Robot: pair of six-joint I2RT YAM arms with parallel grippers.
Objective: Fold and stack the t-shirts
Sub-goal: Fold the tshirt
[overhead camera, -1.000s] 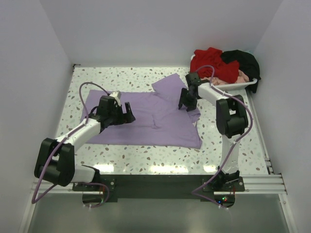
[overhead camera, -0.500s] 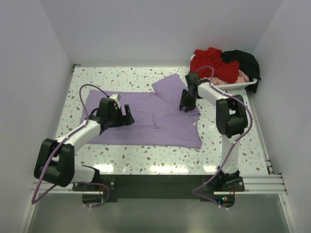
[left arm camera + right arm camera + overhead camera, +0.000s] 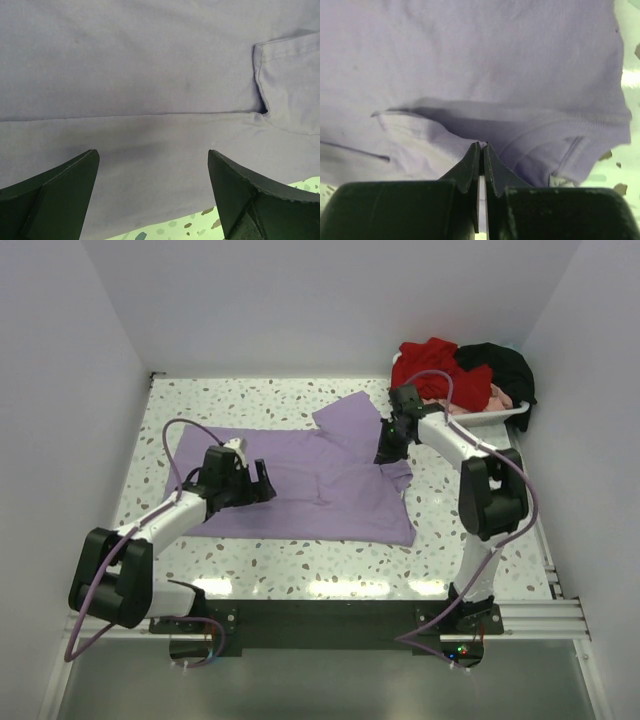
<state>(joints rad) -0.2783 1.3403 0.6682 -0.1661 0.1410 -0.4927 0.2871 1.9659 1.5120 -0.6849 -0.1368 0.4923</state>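
The lavender t-shirt (image 3: pixel 300 485) lies spread across the middle of the speckled table, one sleeve (image 3: pixel 350 417) sticking out at the back. My left gripper (image 3: pixel 262 483) is open low over the shirt's left half; the left wrist view shows cloth (image 3: pixel 150 75) between the spread jaws. My right gripper (image 3: pixel 384 450) is at the shirt's right edge near the collar, shut on a pinch of lavender cloth (image 3: pixel 482 144). Red (image 3: pixel 430 365), black (image 3: pixel 500 365) and pale pink (image 3: pixel 490 398) shirts lie piled at the back right.
A white tray (image 3: pixel 500 418) at the back right holds the shirt pile. White walls close in the table on the left, back and right. Bare speckled tabletop (image 3: pixel 220 400) lies behind and in front of the lavender shirt.
My right gripper has closed and risen a little at the shirt's right edge. My left gripper has shifted slightly toward the near left.
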